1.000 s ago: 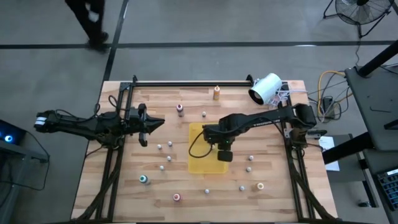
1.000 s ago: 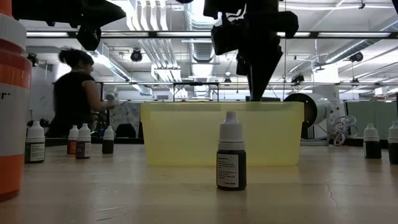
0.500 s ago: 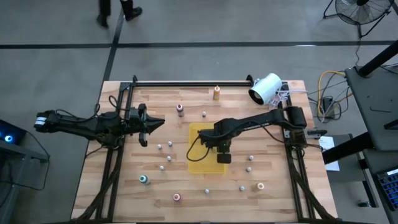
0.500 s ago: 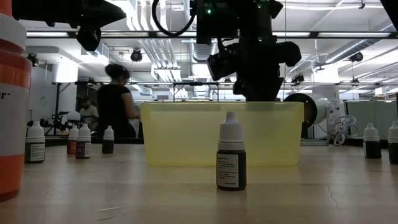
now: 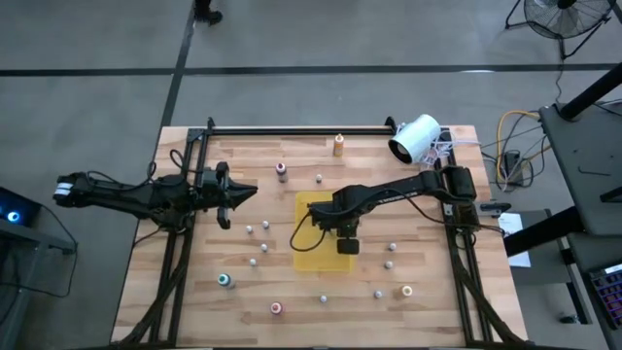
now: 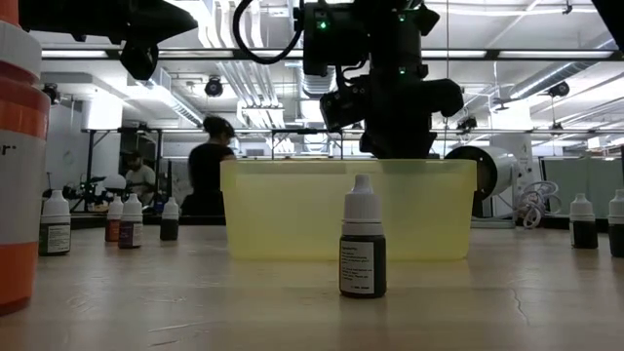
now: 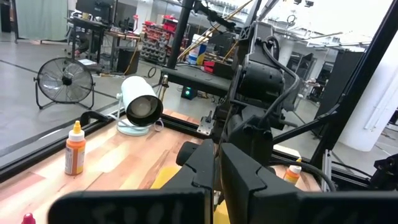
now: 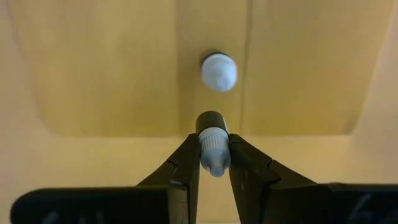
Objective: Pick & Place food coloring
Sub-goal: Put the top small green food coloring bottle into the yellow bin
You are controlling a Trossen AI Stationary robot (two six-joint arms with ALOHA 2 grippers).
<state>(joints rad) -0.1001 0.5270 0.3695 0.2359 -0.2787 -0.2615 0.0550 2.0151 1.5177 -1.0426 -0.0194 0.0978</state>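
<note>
The right gripper [image 8: 214,163] hangs over the yellow bin [image 5: 309,206] at the worktop's [image 5: 194,292] centre, clamped on a white-capped food coloring bottle [image 8: 214,146], one bottle [image 8: 218,71] already inside, over a dozen scattered around, while the closed left gripper [image 5: 236,192] waits at nine o'clock.

Workshop hall around a wooden table

The plank-topped table [image 5: 243,282] stands on a grey concrete floor [image 5: 292,39] crossed by dark lines. Beyond the table's far right corner stands a floor fan [image 5: 562,17], with yellow cables [image 5: 515,122] nearer by. Past the table's far edge, ceiling ducts [image 6: 234,68] and strip lights [image 6: 546,54] run overhead, and a person [image 6: 210,166] stands among workbenches.
</note>
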